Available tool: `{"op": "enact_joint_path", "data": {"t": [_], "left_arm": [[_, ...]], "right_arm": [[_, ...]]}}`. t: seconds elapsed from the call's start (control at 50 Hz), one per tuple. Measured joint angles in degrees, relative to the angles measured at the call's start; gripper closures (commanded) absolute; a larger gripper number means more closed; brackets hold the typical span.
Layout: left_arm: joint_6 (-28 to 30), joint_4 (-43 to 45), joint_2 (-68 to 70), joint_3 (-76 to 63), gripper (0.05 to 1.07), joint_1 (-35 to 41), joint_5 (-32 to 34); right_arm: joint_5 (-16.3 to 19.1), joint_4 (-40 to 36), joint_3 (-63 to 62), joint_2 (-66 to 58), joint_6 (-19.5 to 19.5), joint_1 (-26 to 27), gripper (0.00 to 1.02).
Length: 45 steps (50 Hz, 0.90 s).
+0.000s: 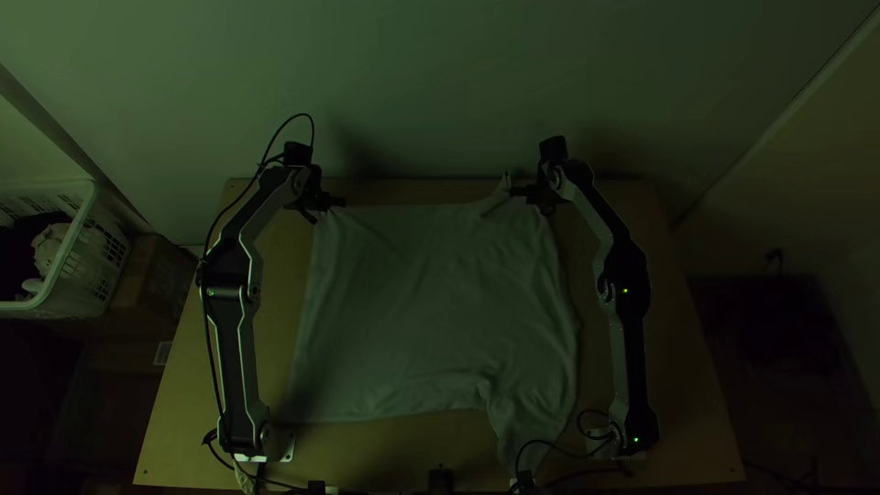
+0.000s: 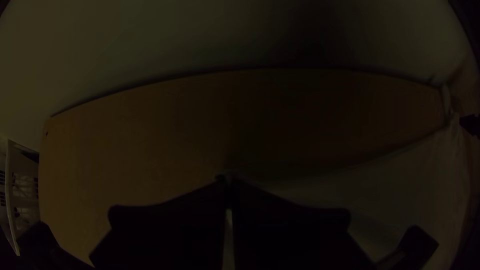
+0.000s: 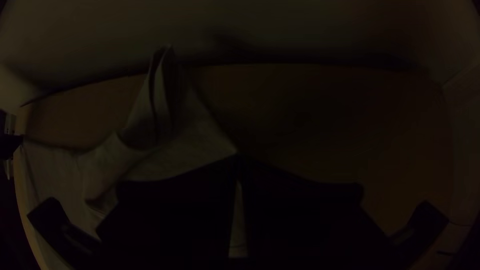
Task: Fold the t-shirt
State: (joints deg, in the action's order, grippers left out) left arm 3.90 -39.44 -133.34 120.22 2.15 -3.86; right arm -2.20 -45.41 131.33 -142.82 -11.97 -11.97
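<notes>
A pale t-shirt (image 1: pixel 431 312) lies spread over the table, lightly wrinkled. One sleeve (image 1: pixel 527 422) points to the near edge beside the right arm's base; a narrow flap (image 1: pixel 496 196) sticks up at the far edge. My left gripper (image 1: pixel 332 203) is at the shirt's far left corner; in the left wrist view the left gripper (image 2: pixel 228 182) is shut on cloth. At the far right part of the shirt is my right gripper (image 1: pixel 526 193). The right wrist view has the right gripper (image 3: pixel 239 159) shut on the fabric, with the raised flap (image 3: pixel 160 100) beside it.
The wooden table (image 1: pixel 678 367) extends past the shirt on both sides, with a wall behind its far edge. A white basket (image 1: pixel 69 266) holding cloth stands off to the left by a cardboard box (image 1: pixel 151 280). Black cables (image 1: pixel 559 449) run near the arm bases.
</notes>
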Motion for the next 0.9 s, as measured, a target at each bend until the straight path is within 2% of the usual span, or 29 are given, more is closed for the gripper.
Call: {"op": "enact_joint_path", "data": {"t": [0.18, 0.46, 0.64, 0.9], "left_arm": [[-0.96, -0.09, -0.11, 1.46, 1.05, -1.09, 0.02], [-2.19, -0.35, -0.11, 4.63, 1.05, -1.53, 0.02], [-2.62, -3.54, -0.11, 4.63, 1.05, -1.64, 0.13], [-3.04, -3.78, 0.17, 3.21, 1.05, -2.19, 1.31]], "right_arm": [[-1.36, 2.91, 1.14, 0.00, 0.02, 0.68, 1.00], [-1.49, 3.52, 1.16, 0.00, 0.37, 1.01, 1.00], [-1.49, 2.73, 0.09, 0.68, 1.01, 1.01, 1.00], [-1.53, -2.25, -2.38, 3.50, 1.75, 0.96, 1.00]]}}
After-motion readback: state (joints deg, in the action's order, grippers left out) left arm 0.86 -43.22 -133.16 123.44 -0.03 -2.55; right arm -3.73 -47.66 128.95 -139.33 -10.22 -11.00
